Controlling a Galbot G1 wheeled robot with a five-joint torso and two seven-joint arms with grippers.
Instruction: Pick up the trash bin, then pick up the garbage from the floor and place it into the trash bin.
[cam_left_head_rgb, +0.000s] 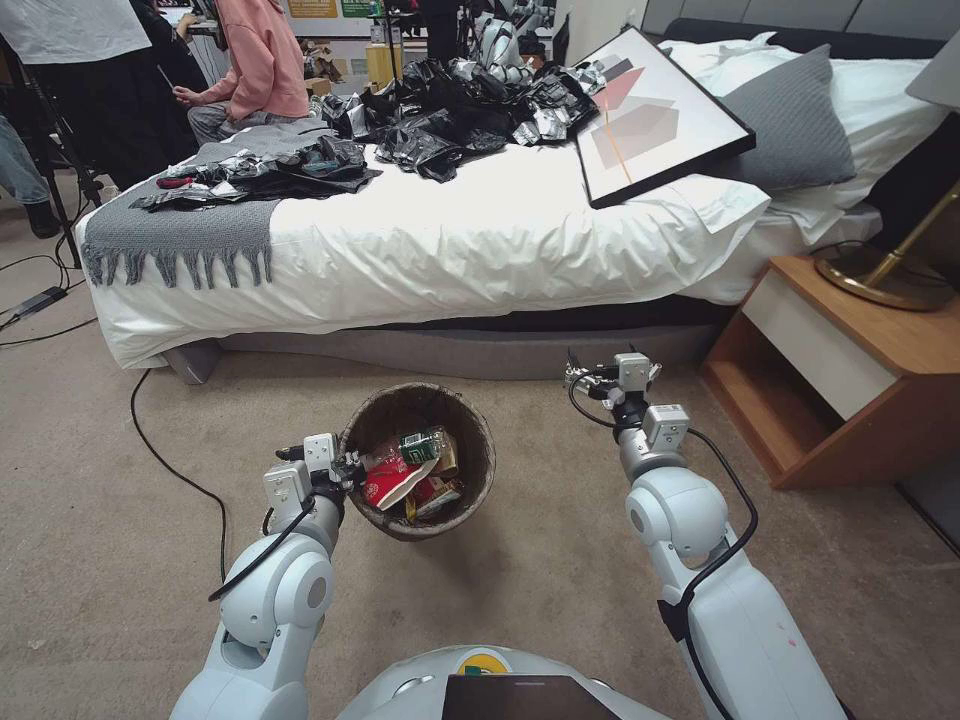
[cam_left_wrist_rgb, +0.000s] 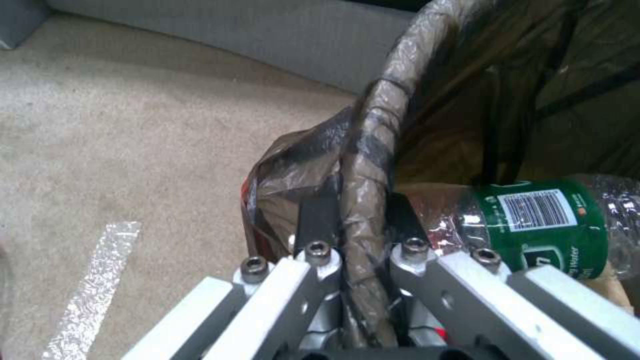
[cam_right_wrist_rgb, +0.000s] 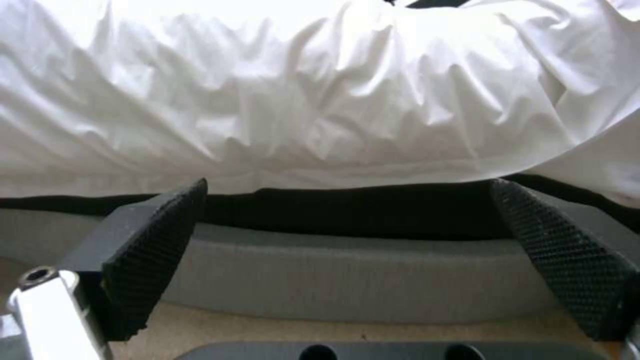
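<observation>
Small round bin lined with a dark brown translucent bag (cam_left_head_rgb: 418, 460), low and centre-left of the head view, in front of the white-sheeted bed (cam_left_head_rgb: 480, 250), on or just above the beige carpet (cam_left_head_rgb: 90, 480); cannot tell which. Clamped at its near-left rim by the left gripper (cam_left_head_rgb: 347, 470): in the left wrist view, left gripper (cam_left_wrist_rgb: 353, 220) with one dark finger (cam_left_wrist_rgb: 317, 217) outside the bag-wrapped rim (cam_left_wrist_rgb: 370, 150) and the other inside, pressed together on it. Inside the bin, a clear plastic bottle with a green label (cam_left_head_rgb: 422, 444), a crushed red-and-white paper cup (cam_left_head_rgb: 392, 482), and yellow and brown scraps beside them. Same green-labelled bottle (cam_left_wrist_rgb: 540, 225) lying just beside the inner finger in the left wrist view. Strip of shiny silvery foil (cam_left_wrist_rgb: 93, 285) on the carpet, lower left of that view.

Right gripper (cam_left_head_rgb: 588, 378) held at centre-right of the head view, near the grey bed base, well apart from the bin. In the right wrist view, black textured pads (cam_right_wrist_rgb: 153, 250) spread wide with nothing between them, facing the bed base (cam_right_wrist_rgb: 347, 280).
</observation>
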